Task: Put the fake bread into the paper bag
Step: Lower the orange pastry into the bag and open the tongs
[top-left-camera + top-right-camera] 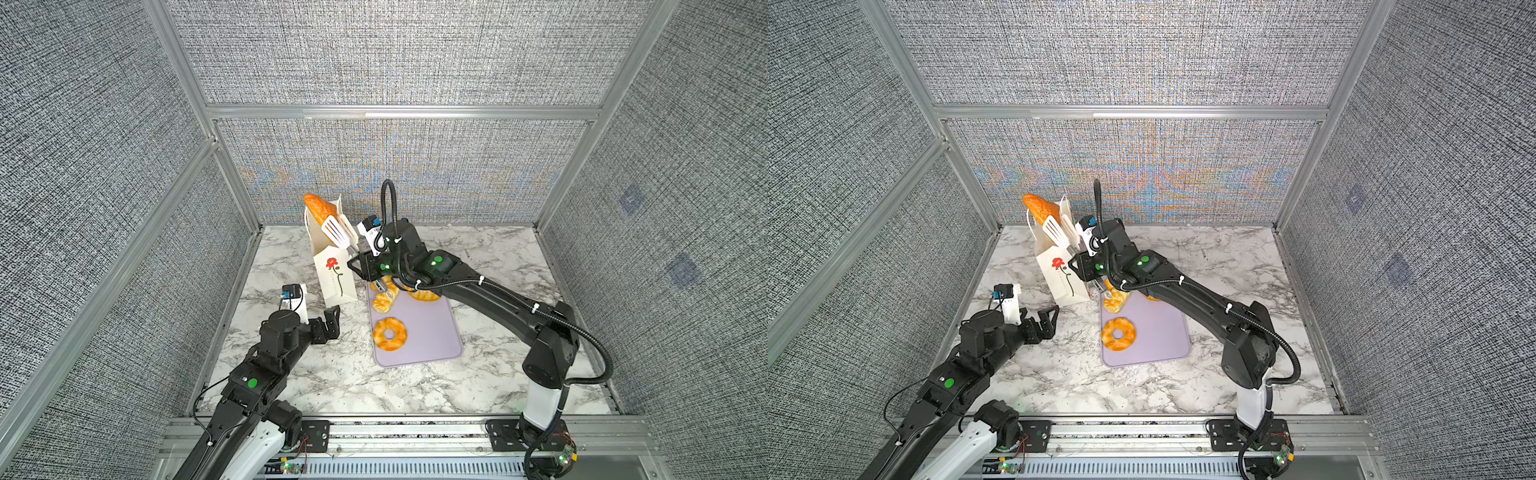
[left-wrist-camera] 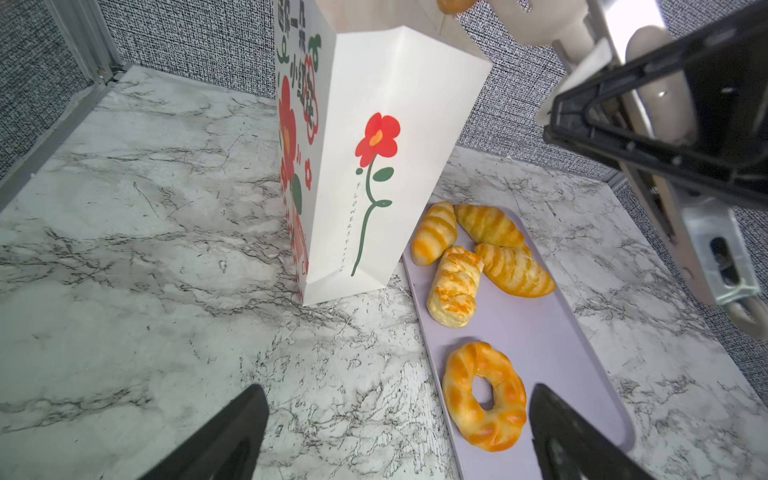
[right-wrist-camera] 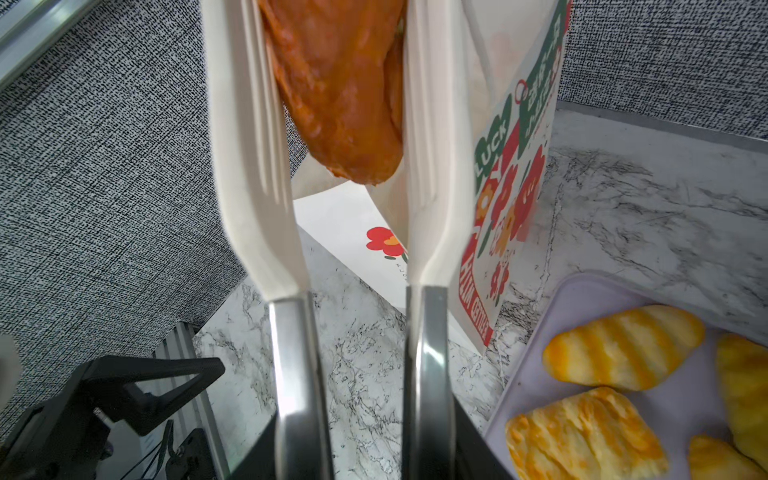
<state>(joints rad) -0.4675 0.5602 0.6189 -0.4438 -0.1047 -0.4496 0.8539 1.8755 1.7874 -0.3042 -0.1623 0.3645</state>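
The white paper bag (image 1: 334,274) (image 2: 374,166) with a red flower stands upright left of the tray. My right gripper (image 1: 362,266) (image 3: 361,436) is shut on the metal arms of white-tipped tongs (image 1: 337,230) (image 3: 257,166). An orange-brown fake bread piece (image 1: 316,207) (image 3: 345,104) sits between the tong blades, sticking out of the bag's mouth, with both blades against it. A ring doughnut (image 1: 389,333) (image 2: 484,397), a braided roll (image 2: 455,286) and croissants (image 2: 515,270) lie on the tray. My left gripper (image 1: 332,322) (image 2: 395,432) hovers open and holds nothing, near the bag's foot.
The lilac tray (image 1: 432,332) (image 2: 552,340) lies mid-table on the marble top, its far end under my right arm. Grey fabric walls with aluminium posts close in the back and both sides. A metal rail (image 1: 415,428) runs along the front edge.
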